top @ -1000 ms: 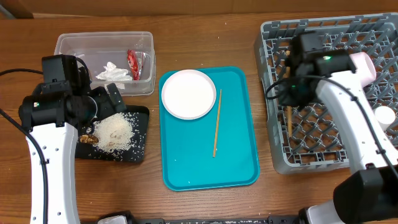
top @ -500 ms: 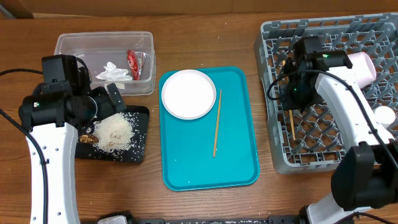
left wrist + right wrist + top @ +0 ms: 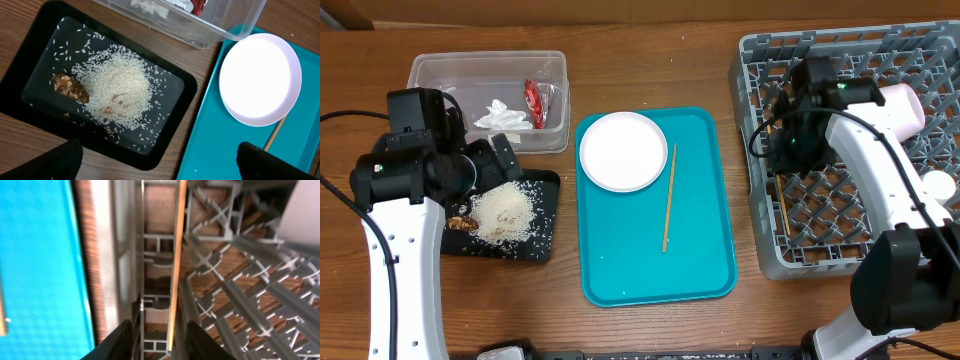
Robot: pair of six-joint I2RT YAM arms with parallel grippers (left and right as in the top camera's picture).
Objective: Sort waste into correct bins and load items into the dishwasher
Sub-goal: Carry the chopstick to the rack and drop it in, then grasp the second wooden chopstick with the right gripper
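Overhead: the right claw [image 3: 786, 160] has just loosened over the grey rack [image 3: 850, 225]. Its chopstick [image 3: 781, 205] seems loaded, and the other chopstick [image 3: 667, 197] remains on the teal tray [image 3: 620, 260]. Right wrist: the half-parted fingers [image 3: 117, 341] hold nothing. Left wrist: the left claw [image 3: 160, 167], wide and empty, hovers above the black tray [image 3: 30, 65].

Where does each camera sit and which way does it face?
Overhead: above the table, looking straight down; left arm and right arm show.
Left wrist: over the black tray and white plate, facing down; left hand with fingertips showing.
Right wrist: over the grey rack, facing down at a chopstick; right hand with fingertips showing.
Shared: overhead and left wrist both see the white plate.
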